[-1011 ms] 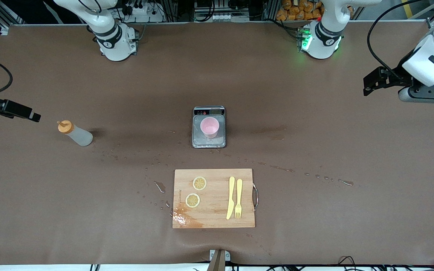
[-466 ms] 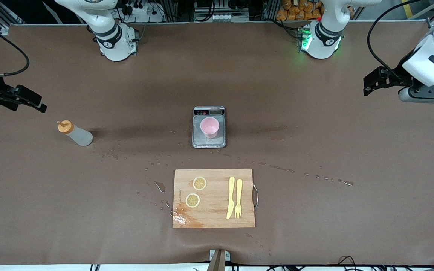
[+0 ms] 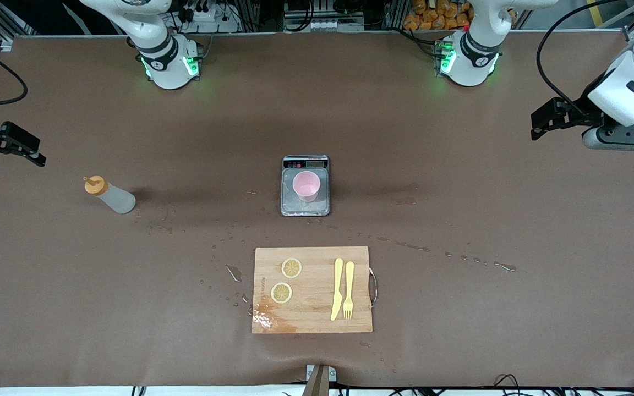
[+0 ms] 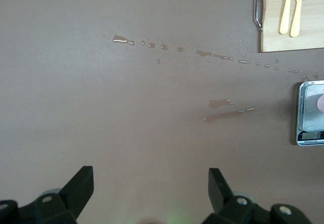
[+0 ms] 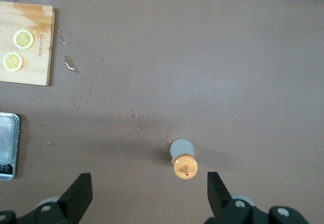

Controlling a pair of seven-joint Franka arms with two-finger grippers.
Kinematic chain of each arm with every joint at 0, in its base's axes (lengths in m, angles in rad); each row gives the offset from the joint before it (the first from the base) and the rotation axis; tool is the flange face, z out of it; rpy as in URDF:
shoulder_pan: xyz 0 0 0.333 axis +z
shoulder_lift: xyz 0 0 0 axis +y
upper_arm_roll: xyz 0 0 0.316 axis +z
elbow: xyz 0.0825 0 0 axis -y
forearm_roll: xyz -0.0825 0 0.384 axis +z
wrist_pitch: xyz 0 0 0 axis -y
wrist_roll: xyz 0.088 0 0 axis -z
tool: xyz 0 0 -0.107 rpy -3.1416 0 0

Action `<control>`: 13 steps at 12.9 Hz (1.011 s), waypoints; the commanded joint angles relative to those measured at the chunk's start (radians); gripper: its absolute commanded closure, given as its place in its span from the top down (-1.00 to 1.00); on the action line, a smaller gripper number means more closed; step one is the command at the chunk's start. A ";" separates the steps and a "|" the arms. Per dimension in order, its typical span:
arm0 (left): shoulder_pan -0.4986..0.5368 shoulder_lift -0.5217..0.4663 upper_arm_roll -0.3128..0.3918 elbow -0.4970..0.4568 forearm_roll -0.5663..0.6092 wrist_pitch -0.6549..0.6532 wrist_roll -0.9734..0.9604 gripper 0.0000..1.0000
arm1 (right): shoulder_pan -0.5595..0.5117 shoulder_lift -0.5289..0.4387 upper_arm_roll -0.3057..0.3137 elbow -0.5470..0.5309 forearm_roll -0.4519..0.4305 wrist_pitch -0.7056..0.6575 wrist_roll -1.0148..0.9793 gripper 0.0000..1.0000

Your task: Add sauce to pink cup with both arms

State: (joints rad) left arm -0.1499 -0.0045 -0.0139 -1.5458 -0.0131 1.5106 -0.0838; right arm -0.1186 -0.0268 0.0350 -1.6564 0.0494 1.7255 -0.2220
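Note:
The sauce [image 3: 110, 196], a whitish squeeze bottle with an orange cap, stands upright toward the right arm's end of the table. In the right wrist view the sauce [image 5: 183, 159] shows from above, its cap close to one fingertip. My right gripper [image 3: 11, 155] [image 5: 148, 187] hangs open and empty over the table's end, beside the bottle and apart from it. The pink cup [image 3: 306, 186] sits upright on a grey scale [image 3: 289, 204] at mid table. My left gripper [image 3: 547, 124] [image 4: 150, 182] waits open and empty over the left arm's end; the scale [image 4: 309, 113] shows at the edge of its view.
A wooden cutting board [image 3: 312, 316] lies nearer the front camera than the scale. It carries two lemon slices [image 3: 291, 268], a yellow knife [image 3: 337, 289] and a yellow fork [image 3: 348, 290]. Drops and small puddles [image 3: 504, 267] are scattered over the brown table.
My right gripper has shifted toward its end of the table, away from the sauce. The right arm's base light has turned green. The left arm has not moved.

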 commanded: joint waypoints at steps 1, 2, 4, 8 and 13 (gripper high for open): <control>0.001 0.006 -0.001 0.019 0.007 -0.018 -0.020 1.00 | -0.009 -0.007 0.010 -0.010 -0.026 0.011 -0.031 1.00; 0.001 0.006 -0.001 0.019 0.007 -0.018 -0.020 1.00 | -0.009 -0.007 0.010 -0.010 -0.026 0.009 -0.031 1.00; 0.001 0.006 -0.001 0.019 0.007 -0.016 -0.022 1.00 | -0.013 0.001 0.011 -0.010 -0.025 0.006 -0.022 1.00; 0.001 0.006 -0.001 0.019 0.007 -0.018 -0.020 1.00 | -0.015 0.001 0.011 -0.010 -0.028 0.003 -0.030 1.00; 0.001 0.006 -0.001 0.019 0.007 -0.018 -0.020 1.00 | -0.013 0.002 0.013 -0.008 -0.026 0.000 -0.028 1.00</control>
State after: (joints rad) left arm -0.1499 -0.0045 -0.0137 -1.5458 -0.0131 1.5106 -0.0839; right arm -0.1186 -0.0196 0.0356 -1.6607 0.0381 1.7259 -0.2383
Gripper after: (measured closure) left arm 0.000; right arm 0.000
